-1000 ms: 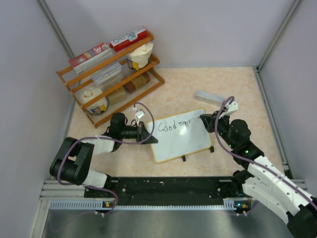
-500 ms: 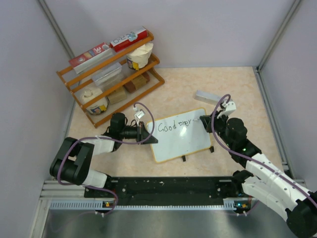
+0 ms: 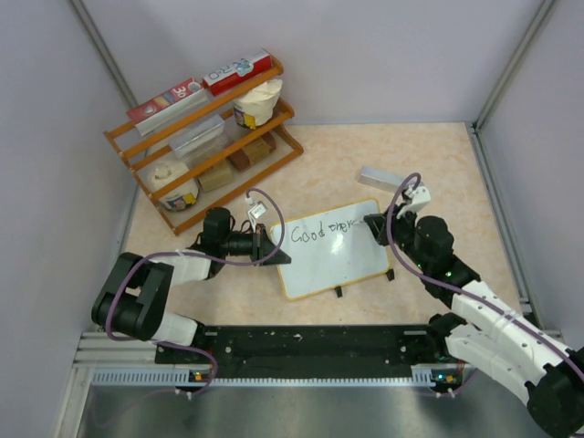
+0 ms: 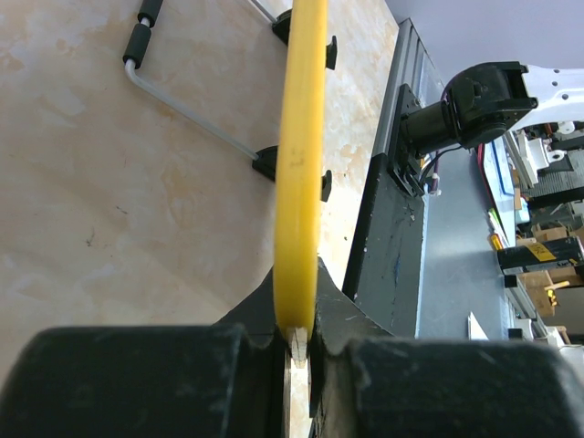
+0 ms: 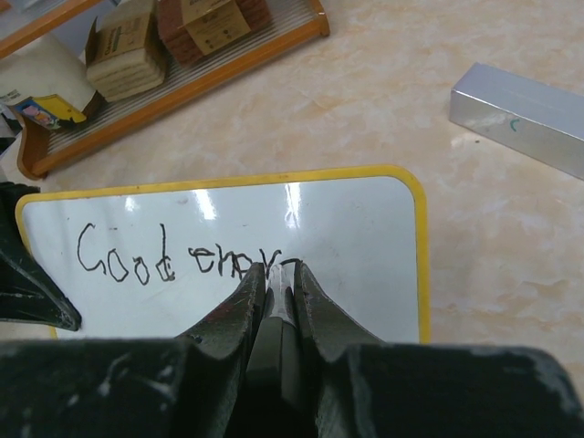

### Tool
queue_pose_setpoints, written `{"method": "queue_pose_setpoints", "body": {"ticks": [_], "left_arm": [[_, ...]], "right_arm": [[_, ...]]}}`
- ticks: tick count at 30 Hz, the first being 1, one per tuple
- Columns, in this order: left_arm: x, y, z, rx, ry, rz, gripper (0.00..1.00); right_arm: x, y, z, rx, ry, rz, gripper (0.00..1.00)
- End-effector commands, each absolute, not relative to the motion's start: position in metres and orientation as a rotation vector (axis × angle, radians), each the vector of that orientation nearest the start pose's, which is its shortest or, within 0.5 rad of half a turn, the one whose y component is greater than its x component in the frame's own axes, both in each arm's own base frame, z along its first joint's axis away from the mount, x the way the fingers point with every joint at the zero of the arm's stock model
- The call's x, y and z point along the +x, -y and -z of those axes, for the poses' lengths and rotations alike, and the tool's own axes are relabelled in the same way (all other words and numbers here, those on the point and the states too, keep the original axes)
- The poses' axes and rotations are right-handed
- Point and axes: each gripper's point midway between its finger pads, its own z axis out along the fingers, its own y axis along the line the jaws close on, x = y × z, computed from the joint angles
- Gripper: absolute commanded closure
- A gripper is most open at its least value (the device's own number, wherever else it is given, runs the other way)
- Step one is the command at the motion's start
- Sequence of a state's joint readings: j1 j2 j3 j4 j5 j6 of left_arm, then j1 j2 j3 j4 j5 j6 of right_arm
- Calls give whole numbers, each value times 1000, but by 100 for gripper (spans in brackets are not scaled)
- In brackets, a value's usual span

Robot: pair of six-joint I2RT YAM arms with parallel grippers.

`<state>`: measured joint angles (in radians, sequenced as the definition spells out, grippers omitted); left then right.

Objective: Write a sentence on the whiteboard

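The whiteboard (image 3: 333,265) stands tilted on the table, its yellow-tan frame (image 4: 301,137) edge-on in the left wrist view. My left gripper (image 3: 272,255) (image 4: 297,318) is shut on the board's left edge. The sentence (image 3: 319,233) (image 5: 164,260) is one line of black lettering that starts with "Good" and runs into a second word. My right gripper (image 3: 372,224) (image 5: 280,271) is shut on a dark marker (image 5: 281,347). The marker's tip meets the whiteboard (image 5: 356,237) at the end of the lettering and is hidden behind the fingers.
A grey metal block (image 3: 383,177) (image 5: 520,114) lies just beyond the board's far right corner. A wooden rack (image 3: 205,137) (image 5: 182,55) with boxes and tubs stands at the back left. The black base rail (image 3: 310,342) runs along the near edge, with walls on three sides.
My right gripper has shifted slightly left and toward the board with the marker, and the second word has gained strokes. The left gripper and the board have not moved.
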<state>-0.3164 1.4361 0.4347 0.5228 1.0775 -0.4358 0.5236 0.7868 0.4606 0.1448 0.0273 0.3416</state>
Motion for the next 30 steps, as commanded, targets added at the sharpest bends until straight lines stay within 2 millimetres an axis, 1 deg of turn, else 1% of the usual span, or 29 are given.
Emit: {"method": "queue_pose_setpoints", "body": {"ticks": [1,6,12,19,20,23,30], "left_arm": [[221,242,-102,644,-1989,1463,100],[222,242,-102,643,-1991,1459,100],[222,242,-102,642,-1991,1457,100],[222,242,-102,644,-1992,1458,100],[222,242,-102,644,-1992,1458,100],[222,242,-102,646,-1991,1457,100],[222,242,-102,647,-1992,1456,100]], "right_arm": [[274,-175,-205,-173,-1783,-616,100],[270,-170,-199,-162,-1801,-603,100],[273,-163,-195,-121,-1814,-566,100],[280,-153,-206,-53,-1786,-520,100],[282,-152,-210,-45,-1775,-516,100],[285,-154,-217,-38,-1753,-530,100],[287,-157,-225,-32,-1734,-544,100]]}}
